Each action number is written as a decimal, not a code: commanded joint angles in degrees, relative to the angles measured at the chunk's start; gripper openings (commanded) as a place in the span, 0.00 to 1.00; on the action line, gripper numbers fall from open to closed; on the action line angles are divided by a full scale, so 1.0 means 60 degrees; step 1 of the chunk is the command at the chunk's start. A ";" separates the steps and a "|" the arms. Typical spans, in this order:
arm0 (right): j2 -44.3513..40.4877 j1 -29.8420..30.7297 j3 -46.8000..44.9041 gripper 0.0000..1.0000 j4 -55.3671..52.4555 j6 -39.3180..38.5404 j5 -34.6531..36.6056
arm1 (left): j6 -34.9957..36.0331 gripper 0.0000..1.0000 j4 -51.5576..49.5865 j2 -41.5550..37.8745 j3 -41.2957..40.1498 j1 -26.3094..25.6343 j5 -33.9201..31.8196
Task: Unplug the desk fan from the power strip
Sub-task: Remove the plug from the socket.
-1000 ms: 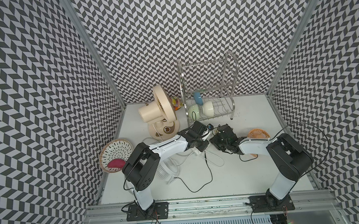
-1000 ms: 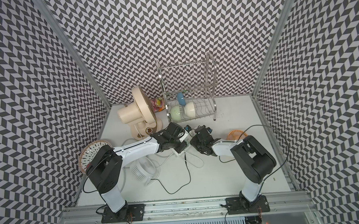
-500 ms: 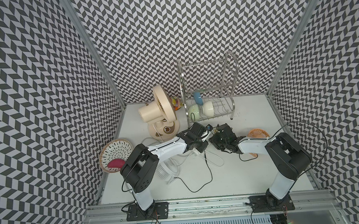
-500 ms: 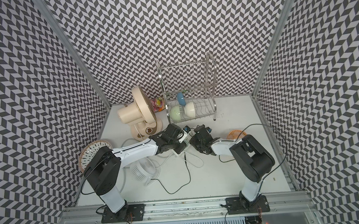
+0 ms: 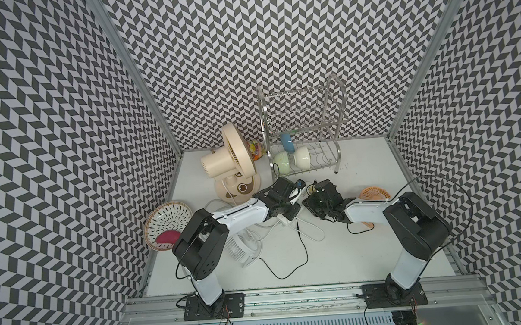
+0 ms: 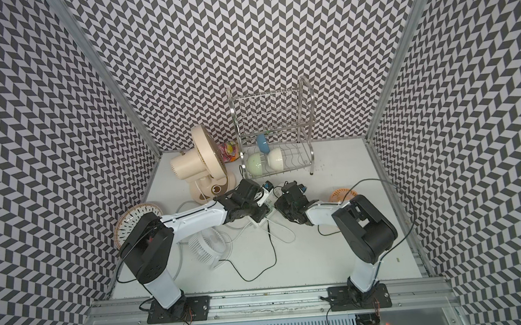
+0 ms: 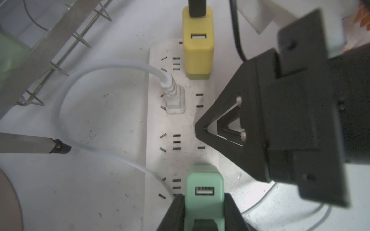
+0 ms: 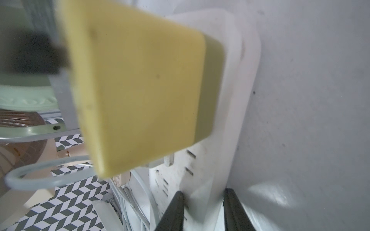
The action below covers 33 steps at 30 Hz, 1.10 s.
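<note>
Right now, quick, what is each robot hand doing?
Left hand: closed on the green adapter.
Right hand: closed on the power strip.

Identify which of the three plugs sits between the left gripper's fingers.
The green adapter on the power strip: the left gripper flanks it; the yellow adapter and white plug stand free.

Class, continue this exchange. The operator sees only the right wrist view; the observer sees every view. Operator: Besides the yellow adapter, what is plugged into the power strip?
Observer: A green adapter, farther along the power strip, in line with the yellow adapter.
Operator: Is anything holding it?
Observer: The left gripper's fingers clamp its two sides.
Operator: Does a cable leave it?
Observer: The one USB port that shows is empty; the rest is hidden.
</note>
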 commanded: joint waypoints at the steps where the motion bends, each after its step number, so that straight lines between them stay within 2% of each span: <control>1: 0.0729 0.0020 -0.0192 0.32 -0.1167 -0.0133 0.0255 | 0.0440 0.13 0.0285 -0.0757 0.0385 -0.0588 0.0339; 3: 0.0724 0.0020 -0.0191 0.32 -0.1191 -0.0147 0.0259 | 0.0339 0.13 0.0391 -0.0805 0.0330 -0.0575 0.0553; 7: 0.0716 0.0020 -0.0207 0.32 -0.1236 -0.0150 0.0254 | -0.0361 0.14 0.1009 -0.1026 0.0027 -0.0138 0.2025; 9: 0.0712 0.0020 -0.0208 0.32 -0.1232 -0.0155 0.0254 | -0.0541 0.14 0.1066 -0.1016 0.0020 0.0027 0.2423; 12: 0.0707 0.0020 -0.0205 0.32 -0.1245 -0.0162 0.0261 | -0.0309 0.15 0.0924 -0.0929 0.0029 -0.0052 0.1855; 16: 0.0701 0.0020 -0.0209 0.33 -0.1243 -0.0166 0.0268 | 0.0395 0.15 0.0275 -0.0756 0.0311 -0.0585 0.0183; 19: 0.0726 0.0020 -0.0182 0.33 -0.1242 -0.0191 0.0307 | 0.0223 0.15 0.0547 -0.0991 0.0183 -0.0526 0.0537; 24: 0.0732 0.0020 -0.0136 0.33 -0.1334 -0.0240 0.0329 | -0.0603 0.16 0.1254 -0.1321 -0.0209 0.0170 0.2096; 30: 0.0782 0.0020 -0.0151 0.33 -0.1305 -0.0257 0.0269 | 0.0113 0.15 0.0745 -0.1137 -0.0077 -0.0209 0.0958; 33: 0.0769 0.0020 -0.0187 0.33 -0.1285 -0.0241 0.0294 | 0.0081 0.16 0.1141 -0.1510 -0.0369 -0.0220 0.1214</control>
